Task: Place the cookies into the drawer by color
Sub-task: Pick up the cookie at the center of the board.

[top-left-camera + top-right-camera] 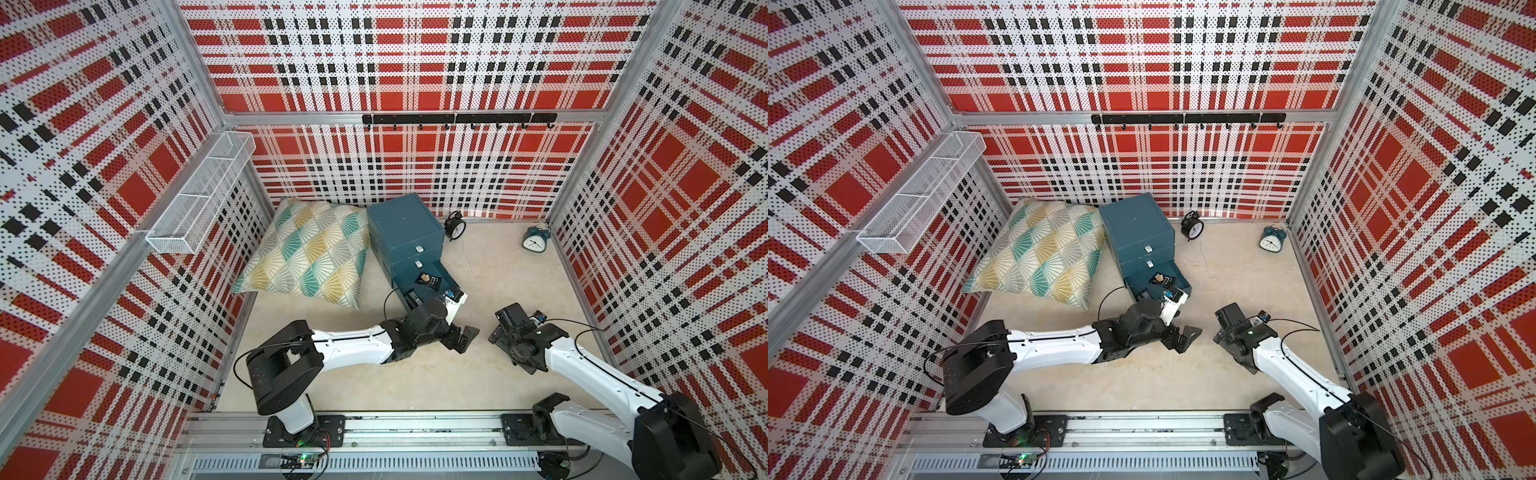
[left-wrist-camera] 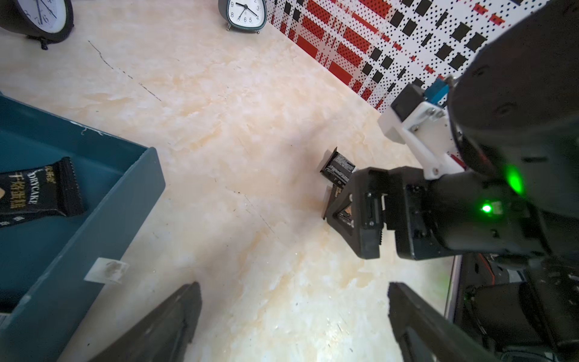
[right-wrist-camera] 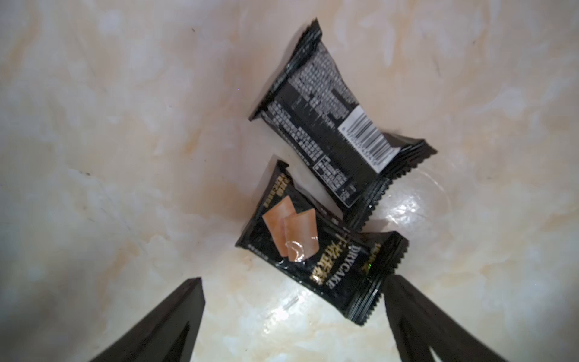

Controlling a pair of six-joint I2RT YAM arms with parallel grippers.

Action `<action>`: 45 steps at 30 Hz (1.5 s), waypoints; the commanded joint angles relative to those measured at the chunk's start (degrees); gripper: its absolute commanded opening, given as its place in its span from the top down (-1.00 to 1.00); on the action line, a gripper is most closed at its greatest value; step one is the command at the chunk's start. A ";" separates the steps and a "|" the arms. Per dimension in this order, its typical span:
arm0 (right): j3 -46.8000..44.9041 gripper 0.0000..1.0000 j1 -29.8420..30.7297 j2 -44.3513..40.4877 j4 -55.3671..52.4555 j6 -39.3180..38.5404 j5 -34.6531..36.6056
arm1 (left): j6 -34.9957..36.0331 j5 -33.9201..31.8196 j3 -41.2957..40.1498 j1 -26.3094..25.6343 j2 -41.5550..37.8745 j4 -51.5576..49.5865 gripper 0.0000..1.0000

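Note:
The drawer (image 1: 401, 222) (image 1: 1133, 226) is a teal cabinet at the back; its bottom tray (image 2: 125, 200) is pulled out. Black cookies (image 1: 430, 282) (image 1: 1163, 279) (image 2: 37, 191) lie inside that tray. Two more black cookies rest on the floor: one label up (image 3: 319, 254), one barcode up (image 3: 332, 125) (image 2: 336, 166). My right gripper (image 3: 293, 301) (image 1: 498, 332) hangs open just above them, one fingertip (image 3: 404, 301) beside the label-up packet's crimped end, gripping nothing. My left gripper (image 2: 294, 313) (image 1: 462, 338) is open and empty over bare floor, in front of the open tray.
A patterned pillow (image 1: 307, 253) leans against the cabinet's left side. A black clock (image 1: 454, 226) and a teal clock (image 1: 535, 239) stand by the back wall. A white wire basket (image 1: 199, 199) hangs on the left wall. The two grippers are close together.

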 commanded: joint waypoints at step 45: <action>3.64 -0.60 -0.41 11.50 11.35 -28.81 -8.59 | 0.67 -0.14 -2.84 0.36 -6.27 2.81 -0.98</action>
